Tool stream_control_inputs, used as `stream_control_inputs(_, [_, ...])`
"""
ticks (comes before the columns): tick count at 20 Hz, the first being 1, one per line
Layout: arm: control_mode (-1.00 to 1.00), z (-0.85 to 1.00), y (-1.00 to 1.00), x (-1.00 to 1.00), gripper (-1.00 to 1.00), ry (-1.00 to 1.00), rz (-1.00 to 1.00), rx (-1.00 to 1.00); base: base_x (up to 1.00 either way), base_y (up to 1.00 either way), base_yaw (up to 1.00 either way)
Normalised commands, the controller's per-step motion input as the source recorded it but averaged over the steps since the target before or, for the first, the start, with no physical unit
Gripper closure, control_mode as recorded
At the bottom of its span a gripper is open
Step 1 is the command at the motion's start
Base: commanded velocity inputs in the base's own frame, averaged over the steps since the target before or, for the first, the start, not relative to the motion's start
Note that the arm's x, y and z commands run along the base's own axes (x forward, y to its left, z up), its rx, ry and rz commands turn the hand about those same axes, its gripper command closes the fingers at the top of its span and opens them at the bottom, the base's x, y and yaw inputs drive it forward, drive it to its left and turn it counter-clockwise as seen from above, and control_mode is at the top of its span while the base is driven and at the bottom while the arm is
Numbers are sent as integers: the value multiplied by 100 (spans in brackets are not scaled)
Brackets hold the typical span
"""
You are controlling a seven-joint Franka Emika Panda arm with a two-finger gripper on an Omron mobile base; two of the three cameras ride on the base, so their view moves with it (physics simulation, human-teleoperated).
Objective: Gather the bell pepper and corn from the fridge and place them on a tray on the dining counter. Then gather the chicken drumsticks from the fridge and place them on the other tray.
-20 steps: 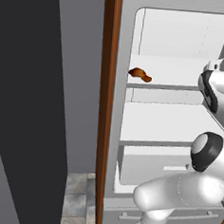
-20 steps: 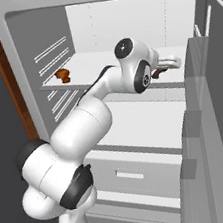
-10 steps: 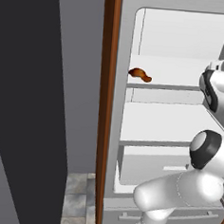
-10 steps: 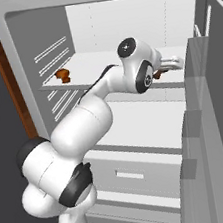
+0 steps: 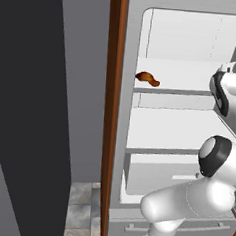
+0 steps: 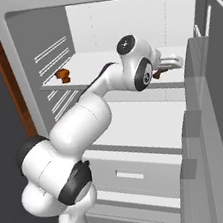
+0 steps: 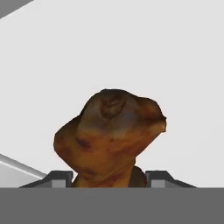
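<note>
A: Is there any writing you can read? And where is your target?

B: No lettering is legible to you on the fridge [image 6: 30,24] or anything inside it. In the hand view one chicken drumstick [image 7: 109,140] sits dead ahead, its lower end dropping between the two fingertips [image 7: 61,178] at 6 o'clock. In the right base view a scrap of that orange-brown meat shows at the end effector [image 6: 160,71], on the upper shelf [image 6: 97,67] toward its right end.

A: What state is the end effector in?

B: The jaws stand apart, one on each side of the meat. Whether the pads actually touch it, you cannot tell; the contact is hidden at the frame's bottom edge.

A: How much room is there, and how is the arm posed?

B: The second drumstick [image 5: 147,79] lies well apart, near the shelf's left front edge, beside the ribbed side wall. The shelf between the two is bare white. Your arm rises from the base, bends at the elbow, and reaches level into the upper compartment, with the open door [image 6: 208,134] close at 3 o'clock.
</note>
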Motion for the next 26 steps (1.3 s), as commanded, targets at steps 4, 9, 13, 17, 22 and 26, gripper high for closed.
stream_control_inputs(4, [-100,-32,10,-51,100,0,0,0,0,0,0])
stream_control_inputs(9, [-100,-4,44,-98,100,-1,0,0,0,0,0])
stream_control_inputs(13, [-100,2,73,-98,100,0,2,-1,0,0,0])
stream_control_inputs(17, [-100,29,75,-97,100,0,4,0,0,0,0])
stream_control_inputs(22, [-100,20,77,-90,100,0,7,11,0,0,0])
stream_control_inputs(26, [-100,4,72,-72,100,0,13,12,0,0,0])
